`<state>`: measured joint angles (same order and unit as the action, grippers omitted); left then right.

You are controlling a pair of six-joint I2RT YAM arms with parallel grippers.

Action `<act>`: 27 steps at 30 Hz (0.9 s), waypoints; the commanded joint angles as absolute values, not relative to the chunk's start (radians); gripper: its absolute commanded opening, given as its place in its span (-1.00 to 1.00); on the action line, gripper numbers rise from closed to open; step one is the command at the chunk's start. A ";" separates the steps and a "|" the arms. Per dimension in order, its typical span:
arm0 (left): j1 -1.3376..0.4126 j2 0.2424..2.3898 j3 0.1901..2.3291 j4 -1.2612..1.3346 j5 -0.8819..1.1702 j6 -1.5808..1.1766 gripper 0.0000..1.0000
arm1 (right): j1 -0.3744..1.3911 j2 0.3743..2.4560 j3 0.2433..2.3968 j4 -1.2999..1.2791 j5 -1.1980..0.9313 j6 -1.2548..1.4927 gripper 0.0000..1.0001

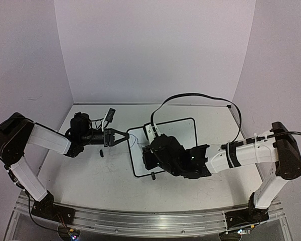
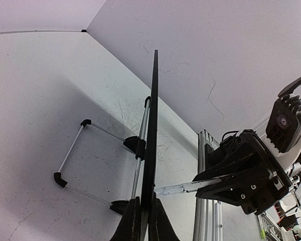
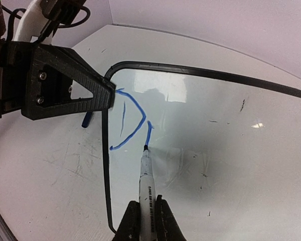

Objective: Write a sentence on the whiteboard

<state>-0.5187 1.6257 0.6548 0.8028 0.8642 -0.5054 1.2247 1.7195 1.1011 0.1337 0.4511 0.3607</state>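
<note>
The whiteboard (image 1: 183, 131) is lying near the middle of the table (image 1: 90, 173), with its thin black frame turning a little away from the table's edges. Wide table surface is stretching on its near-left side and behind it. There is one board, one marker (image 3: 146, 173) and two arms. The left arm is reaching in low from the left, its forearm lying almost level. The left gripper (image 1: 125, 136) is pinching the board's left edge, jaws tight on the frame. In the left wrist view the board is showing edge-on, lifted on this side, and its wire stand (image 2: 72, 150) with two black corner pieces is hanging out under it. The right arm is stretching in from the right and bending over the board. The right gripper (image 3: 146, 217) is clamping the marker between narrow jaws, with the tip touching the glossy face. Of the sentence (image 3: 133, 120), three blue strokes are showing near the top-left corner, and much white face is lying open to their right. One small blue item (image 3: 86, 119), perhaps a cap, is lying on the table just beside the frame.
</note>
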 commanded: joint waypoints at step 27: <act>-0.525 1.609 0.687 0.820 0.916 -0.535 -1.00 | 1.197 1.709 1.140 0.125 0.567 0.359 -1.00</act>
<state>-0.5186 1.6257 0.6548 0.8024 0.8618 -0.5056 1.2152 1.7195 1.1194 0.1349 0.4799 0.3338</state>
